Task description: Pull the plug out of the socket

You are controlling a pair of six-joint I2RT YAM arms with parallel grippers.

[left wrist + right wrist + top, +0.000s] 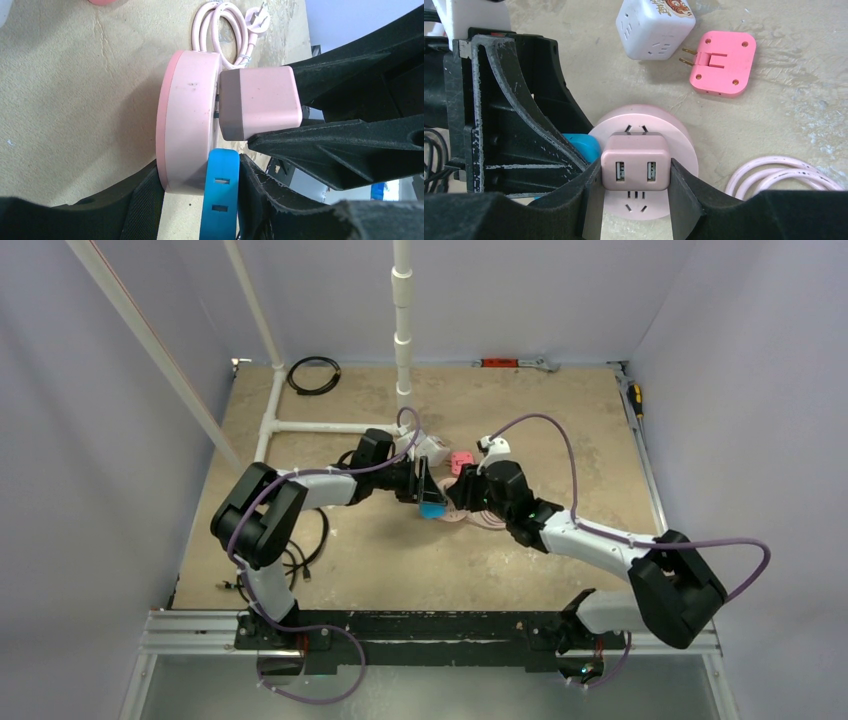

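One socket (680,144) in left pincer (184,187); one plug (635,161) in right pincer (634,175).

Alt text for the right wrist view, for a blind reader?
The right gripper is shut on the small pink plug, which stands on the face of the round pink socket; the left gripper clamps its left edge. Behind lie a white cube adapter and a flat pink adapter.

Smooth matt plastic: socket (679,145), plug (635,162); rough scuffed table (400,570).
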